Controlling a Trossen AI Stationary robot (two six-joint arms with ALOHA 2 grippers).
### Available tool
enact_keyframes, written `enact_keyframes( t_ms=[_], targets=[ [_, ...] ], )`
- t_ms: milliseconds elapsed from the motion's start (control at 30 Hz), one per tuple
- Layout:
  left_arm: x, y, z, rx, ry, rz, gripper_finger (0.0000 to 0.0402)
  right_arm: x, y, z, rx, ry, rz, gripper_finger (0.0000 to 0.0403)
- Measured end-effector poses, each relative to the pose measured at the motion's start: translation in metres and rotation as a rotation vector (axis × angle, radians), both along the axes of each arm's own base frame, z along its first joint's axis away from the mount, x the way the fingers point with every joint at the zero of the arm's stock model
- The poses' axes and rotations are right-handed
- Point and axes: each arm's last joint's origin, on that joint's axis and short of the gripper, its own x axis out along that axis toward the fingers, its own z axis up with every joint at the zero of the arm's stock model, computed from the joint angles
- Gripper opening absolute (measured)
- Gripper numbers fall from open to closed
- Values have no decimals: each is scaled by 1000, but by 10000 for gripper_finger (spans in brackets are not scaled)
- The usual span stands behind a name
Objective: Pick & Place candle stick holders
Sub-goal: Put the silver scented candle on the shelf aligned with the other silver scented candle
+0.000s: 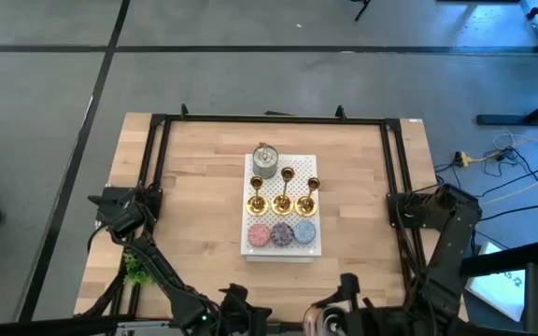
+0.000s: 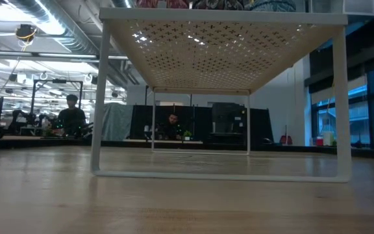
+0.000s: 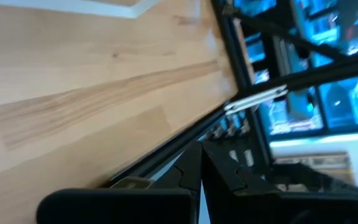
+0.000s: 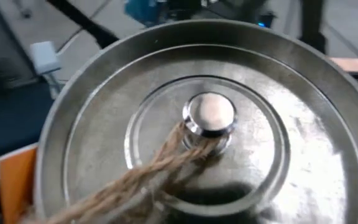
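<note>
Three gold candle stick holders (image 1: pixel 282 198) stand upright in a row on their round bases on a white perforated stand (image 1: pixel 306 252) at the table's middle. A silvery round pot (image 1: pixel 265 161) stands behind them on the stand. Pink, purple and blue discs (image 1: pixel 282 234) lie in front of them. My left gripper (image 3: pixel 201 171) is shut and empty at the table's near edge, left of the middle (image 1: pixel 234 297). My right gripper (image 1: pixel 346 283) is raised high at the near edge, right of the middle. Both are well clear of the stand.
A black frame (image 1: pixel 157 168) runs along the table's left, far and right sides. The right wrist view is filled by a round metal lid with a knob (image 4: pixel 210 115) and twine (image 4: pixel 142 180). The low view shows the stand's white legs (image 2: pixel 97 97). People sit far behind.
</note>
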Motion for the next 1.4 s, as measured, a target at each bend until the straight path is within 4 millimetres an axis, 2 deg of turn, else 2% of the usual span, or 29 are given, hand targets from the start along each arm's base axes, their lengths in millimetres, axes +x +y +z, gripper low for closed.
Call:
enact_keyframes(
  t_ms=[167, 367, 533, 667, 833, 1000, 1200, 1400],
  targets=[
    [1, 4, -4, -7, 58, -17, 1, -5, -14, 3, 14, 19, -105, 358],
    [-6, 11, 2, 47, 85, 15, 3, 6, -28, 2, 28, 13, -213, 358],
    [-31, 15, 19, 163, -34, 163, 3, 13, -35, 1, 41, 33, -241, 358],
    [-55, 23, 28, 231, -53, 220, 3, 15, -38, 1, 51, 38, -262, 358],
    [-57, 38, 36, 271, 9, 231, 3, 9, -46, 3, 38, 62, -281, 358],
    [-44, 51, 38, 266, 16, 276, 3, -7, -52, -5, 83, 55, -274, 358],
    [-29, 67, 38, 253, 37, 324, 4, -33, -59, -28, 172, -10, -301, 358],
    [-32, 84, 56, 270, 63, 343, 4, -58, -82, -30, 161, -27, -337, 358]
  ],
)
